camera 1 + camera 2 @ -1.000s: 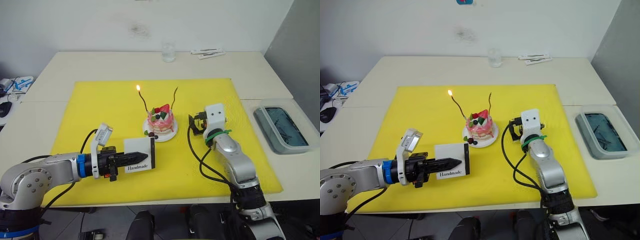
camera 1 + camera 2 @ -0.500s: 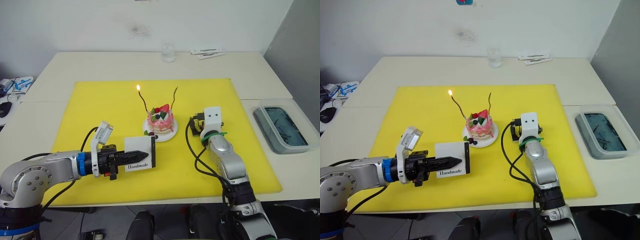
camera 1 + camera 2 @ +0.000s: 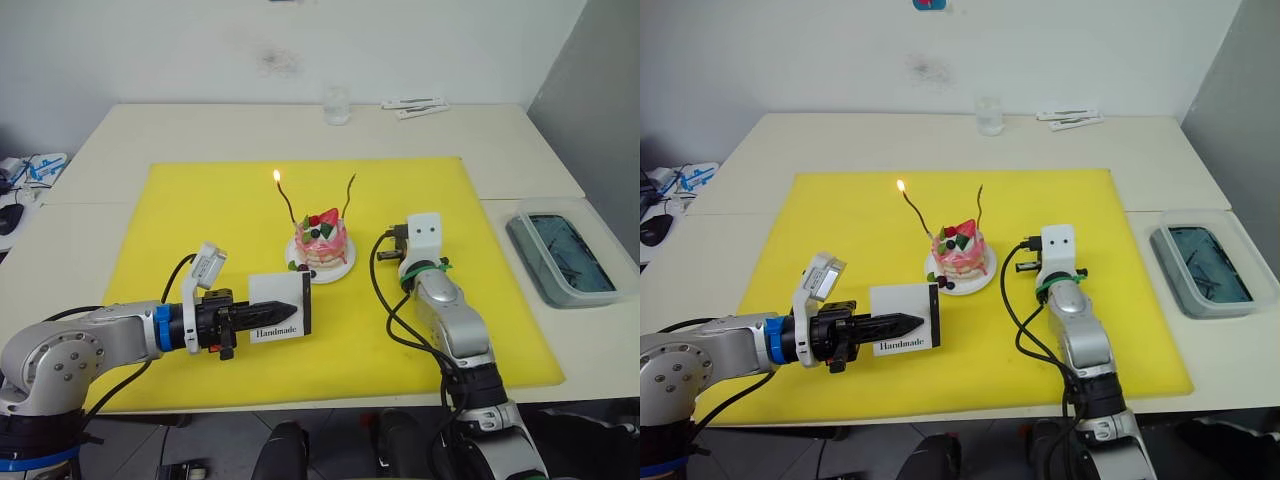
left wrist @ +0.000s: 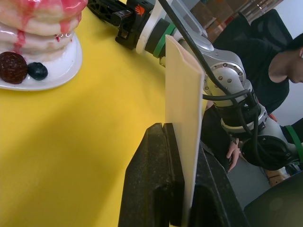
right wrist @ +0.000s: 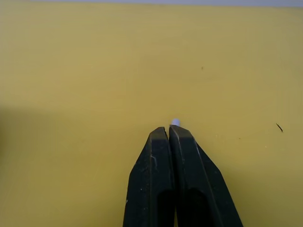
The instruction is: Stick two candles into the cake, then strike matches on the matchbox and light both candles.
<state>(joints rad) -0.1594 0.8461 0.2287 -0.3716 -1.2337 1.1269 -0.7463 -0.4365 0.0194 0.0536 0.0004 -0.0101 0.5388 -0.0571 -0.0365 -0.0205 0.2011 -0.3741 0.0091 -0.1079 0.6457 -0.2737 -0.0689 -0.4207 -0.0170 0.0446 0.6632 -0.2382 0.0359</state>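
Holding the matchbox [image 3: 279, 309] upright, my left claw [image 3: 285, 311] is clamped on it, one black finger on each flat face; the wrist view shows the thin card pinched between the fingers [image 4: 156, 179]. The box is held above the yellow mat [image 3: 180, 230], just in front of the cake [image 3: 321, 240] and slightly to the robot's left of it, with the "Handmade" print facing the head camera and the black strip on the edge nearest the cake.

The cake sits on its small white plate [image 3: 344, 267] near the mat's centre. Two candles stand in it: the left candle [image 3: 285, 202] leans outward and carries a small flame [image 3: 276, 177] at its tip, while the right candle [image 3: 348, 195] has no flame.

My right claw [image 5: 169, 132] is pressed together, its fingertips over bare mat, with a tiny pale tip [image 5: 175, 122] showing just beyond them; I cannot tell what that tip belongs to. That arm's wrist [image 3: 422, 240] lies on the cake's right, near but apart from the plate.

A grey tray [image 3: 563, 255] rests on the worktop [image 3: 500, 140] beyond the mat's right edge.
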